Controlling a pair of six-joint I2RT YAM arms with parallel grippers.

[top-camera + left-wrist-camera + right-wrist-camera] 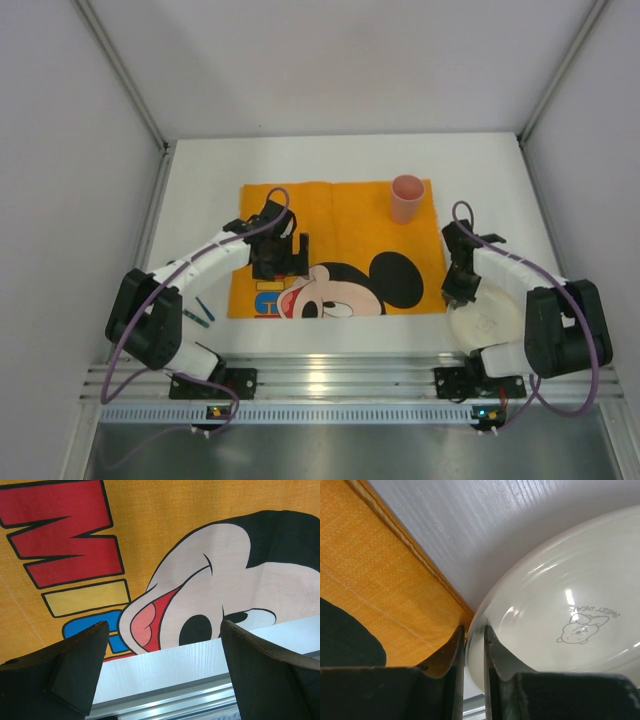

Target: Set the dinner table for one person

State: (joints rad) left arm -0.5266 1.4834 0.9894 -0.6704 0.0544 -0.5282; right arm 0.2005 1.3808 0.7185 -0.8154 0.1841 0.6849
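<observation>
Right claw (474,636): narrow, pinched on the left rim of the white plate (560,590), rim thin between the two fingers.
Left claw (162,630): wide, holding nothing, hovering over the near-left part of the orange placemat (335,215).
Bench (200,190): white and flat under everything; placemat at its middle, plate on its near right, off the cloth.
Slip risk: glossy rim, small bite only; likely to tilt or slide out if lifted fast.
Snag risk: plate rim just beside the placemat's near right corner; dragging leftward could ruck or fold the cloth edge.
Cup risk: pink cup (407,198) upright on the far right of the placemat; a sweep too far back with the plate could tip it.
Near edge: plate close to the bench's near edge and the metal rail (330,375); little margin there.
Open room: middle of the placemat bare between left claw and cup, seemingly enough for the plate.
Left side: small blue utensils (205,312) on bare bench left of the placemat, well apart from the plate.
</observation>
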